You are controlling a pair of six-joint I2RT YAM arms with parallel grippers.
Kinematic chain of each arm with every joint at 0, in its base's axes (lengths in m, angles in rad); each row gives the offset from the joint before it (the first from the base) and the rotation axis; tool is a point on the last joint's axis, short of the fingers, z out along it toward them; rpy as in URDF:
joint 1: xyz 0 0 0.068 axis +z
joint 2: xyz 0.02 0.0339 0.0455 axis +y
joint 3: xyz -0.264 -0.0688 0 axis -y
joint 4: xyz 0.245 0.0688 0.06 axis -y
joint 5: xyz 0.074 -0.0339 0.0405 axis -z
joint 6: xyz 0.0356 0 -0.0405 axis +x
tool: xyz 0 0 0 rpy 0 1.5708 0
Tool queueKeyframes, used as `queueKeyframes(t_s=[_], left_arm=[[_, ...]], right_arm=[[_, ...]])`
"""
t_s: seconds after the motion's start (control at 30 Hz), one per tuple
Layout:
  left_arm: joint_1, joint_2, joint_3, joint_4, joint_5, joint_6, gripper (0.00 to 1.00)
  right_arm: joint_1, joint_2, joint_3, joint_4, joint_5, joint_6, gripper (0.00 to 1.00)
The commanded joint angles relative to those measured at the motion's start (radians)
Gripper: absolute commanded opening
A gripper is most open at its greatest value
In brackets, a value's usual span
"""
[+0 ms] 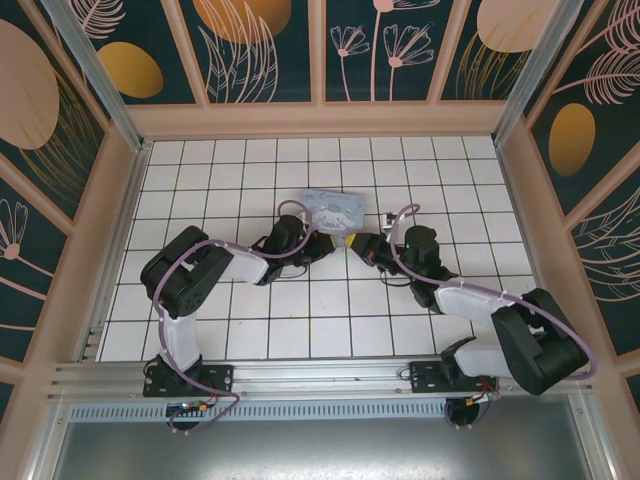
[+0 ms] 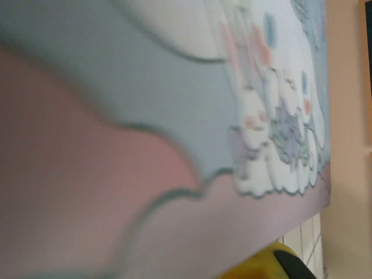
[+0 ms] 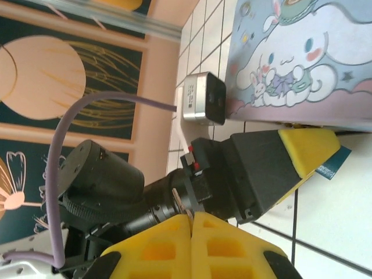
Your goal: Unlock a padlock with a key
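Watching the left gripper (image 3: 317, 152) pinching the padlock (image 3: 332, 164), a bluish sliver just beside the cartoon box (image 3: 302, 58), I'm seeing the right gripper (image 3: 192, 224) pressed together. I'm judging the padlock hard, slick, tiny, gripping best by its flat sides.

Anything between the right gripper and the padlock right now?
Can't pick out the tiny metal padlock for certain. A small teal-blue piece looks pinched at the left gripper's yellow tip, beside the pale blue cartoon-printed box. In the right wrist view, that gripper's black body lies between it and the shut right gripper.
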Motion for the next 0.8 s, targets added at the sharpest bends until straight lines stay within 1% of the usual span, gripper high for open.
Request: queueKeyframes(t_s=[0.0, 0.17, 0.27, 0.5, 0.77], left_arm=[[0.007, -0.062, -0.04, 0.027, 0.02, -0.053, 0.0], [0.013, -0.096, -0.054, 0.012, 0.035, -0.06, 0.0], [0.015, -0.101, -0.054, 0.017, 0.059, -0.072, 0.0], [0.016, -0.103, -0.054, 0.078, 0.13, -0.121, 0.0], [0.017, -0.128, -0.106, 0.181, 0.172, -0.221, 0.0]], right_arm=[[0.021, 0.002, -0.042, -0.024, 0.051, 0.004, 0.0], [0.021, 0.037, -0.112, 0.083, 0.044, 0.055, 0.0], [0.047, 0.046, -0.144, 0.133, 0.035, 0.068, 0.0], [0.063, 0.058, -0.174, 0.171, 0.066, 0.105, 0.0], [0.066, 0.133, -0.168, 0.21, 0.086, 0.208, 0.0]])
